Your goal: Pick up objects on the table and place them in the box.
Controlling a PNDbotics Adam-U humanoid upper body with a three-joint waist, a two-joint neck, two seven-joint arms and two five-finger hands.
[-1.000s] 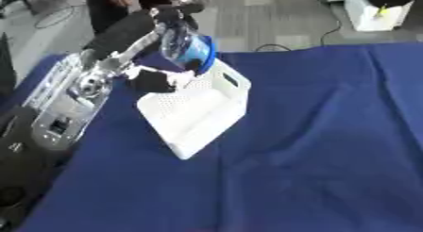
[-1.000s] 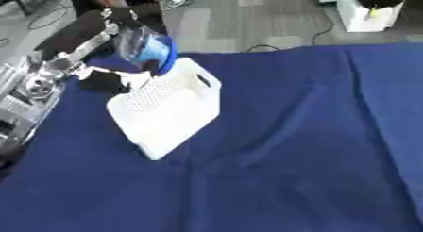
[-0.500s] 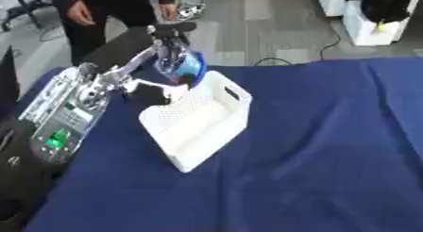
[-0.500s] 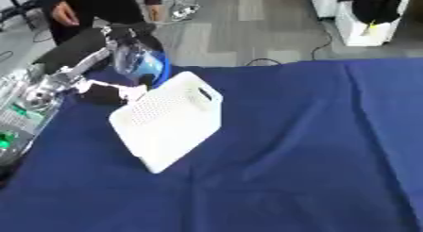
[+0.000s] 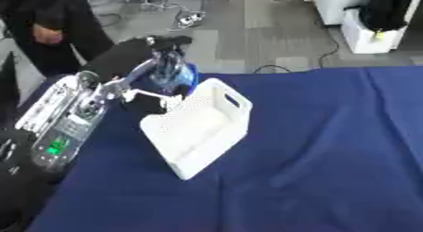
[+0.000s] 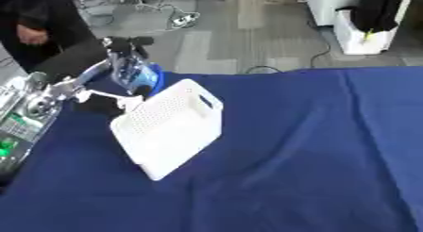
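A white perforated box with handle slots sits tilted on the blue cloth table, its opening facing up and to the left. My left arm comes in from the left, and my left hand hangs at the box's far left corner. The hand is closed round a translucent blue object, held just above and behind the box's rim. Part of the hand, dark with a pale tip, touches the box's left wall. I cannot make out what the blue object is. My right hand shows in neither view.
The table's far edge runs just behind the box, with grey floor and cables beyond. A person in dark clothes stands off the far left corner. A white cabinet stands at the back right. Blue cloth stretches to the right of the box.
The whole picture has shifted, so the camera has moved. My left hand and the blue object remain at the box's far left corner, a little lower toward the rim.
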